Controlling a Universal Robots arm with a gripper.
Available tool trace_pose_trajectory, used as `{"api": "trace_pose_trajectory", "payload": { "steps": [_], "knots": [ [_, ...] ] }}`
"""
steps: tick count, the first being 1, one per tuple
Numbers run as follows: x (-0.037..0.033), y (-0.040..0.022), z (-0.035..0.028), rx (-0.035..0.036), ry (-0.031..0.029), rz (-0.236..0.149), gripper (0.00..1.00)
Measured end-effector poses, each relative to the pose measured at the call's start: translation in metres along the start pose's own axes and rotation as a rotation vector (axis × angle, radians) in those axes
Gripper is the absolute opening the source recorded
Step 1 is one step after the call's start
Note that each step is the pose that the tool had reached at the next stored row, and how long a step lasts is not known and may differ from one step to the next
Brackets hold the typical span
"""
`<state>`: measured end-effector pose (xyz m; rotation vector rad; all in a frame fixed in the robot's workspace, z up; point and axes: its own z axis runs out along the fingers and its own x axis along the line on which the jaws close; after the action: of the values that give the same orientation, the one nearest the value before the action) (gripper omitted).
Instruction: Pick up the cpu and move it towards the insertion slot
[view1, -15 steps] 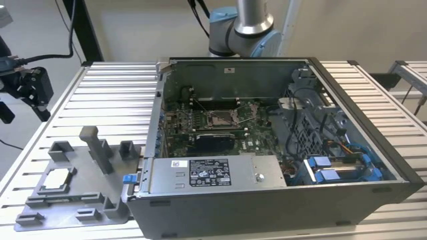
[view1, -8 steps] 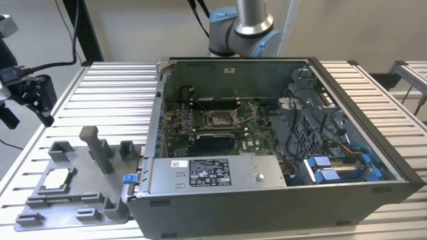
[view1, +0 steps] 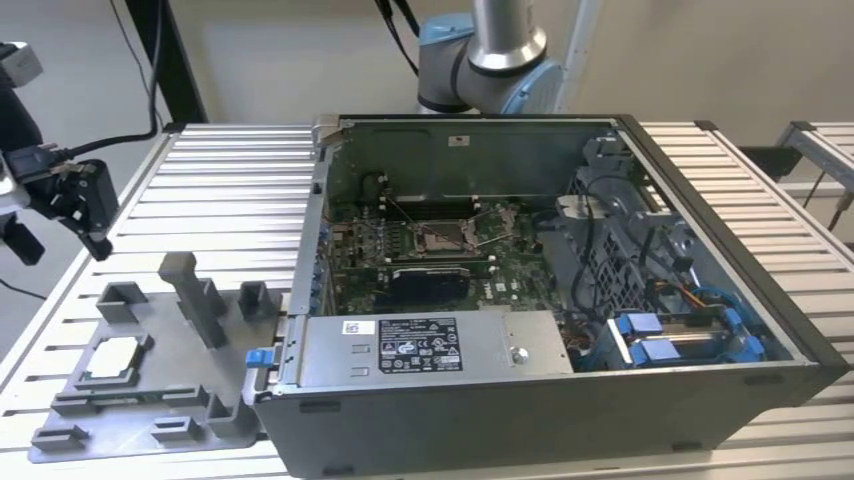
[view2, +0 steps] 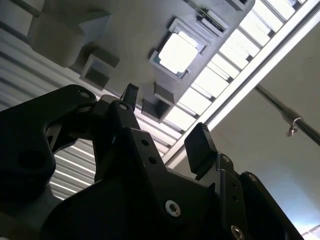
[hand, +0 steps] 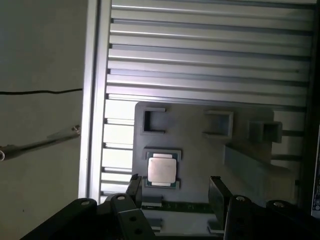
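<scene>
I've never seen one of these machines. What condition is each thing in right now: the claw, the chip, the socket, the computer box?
gripper: open, empty, hovering above the fixture.
cpu: lying flat in its pocket in the grey fixture, not gripped.
insertion slot: uncovered on the motherboard, far from the gripper; lever position unclear.
computer case: open, its inside showing.

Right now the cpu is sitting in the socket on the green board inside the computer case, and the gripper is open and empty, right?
Not quite. The cpu lies in the grey tray beside the computer case, not in the socket, as the exterior view shows. The gripper is open and empty.
</scene>
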<state>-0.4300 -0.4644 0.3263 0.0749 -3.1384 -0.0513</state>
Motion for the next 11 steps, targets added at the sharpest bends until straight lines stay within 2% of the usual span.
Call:
{"api": "trace_pose_trajectory", "payload": {
  "steps": [11],
  "knots": [
    [0.0000,-0.0001,0.0028,-0.0002,-0.0003,0.000,1.00]
  ]
}}
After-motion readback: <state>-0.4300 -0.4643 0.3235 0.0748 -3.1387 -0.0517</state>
